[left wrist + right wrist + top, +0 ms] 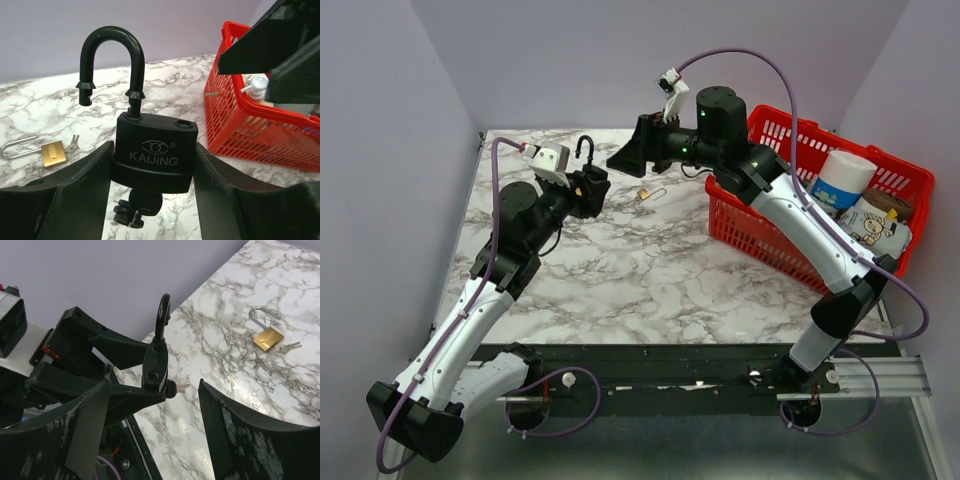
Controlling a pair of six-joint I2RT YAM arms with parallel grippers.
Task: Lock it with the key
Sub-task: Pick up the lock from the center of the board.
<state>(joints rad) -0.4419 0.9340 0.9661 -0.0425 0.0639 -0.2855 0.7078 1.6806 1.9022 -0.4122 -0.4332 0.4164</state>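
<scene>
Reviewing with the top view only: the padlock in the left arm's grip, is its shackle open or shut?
Observer: Open. The left wrist view shows the black padlock's shackle raised, its free end clear of the body.
Operator: Any key in it?
Observer: Yes, a black-headed key sticks out beneath the body, apparently inserted.
Operator: And the right pincer?
Observer: The right pincer is open and empty, as its own wrist view shows.

Near marble table point(650, 285) lies open; red basket point(740, 222) blocks the right (black padlock point(152, 157) raised at left).
</scene>
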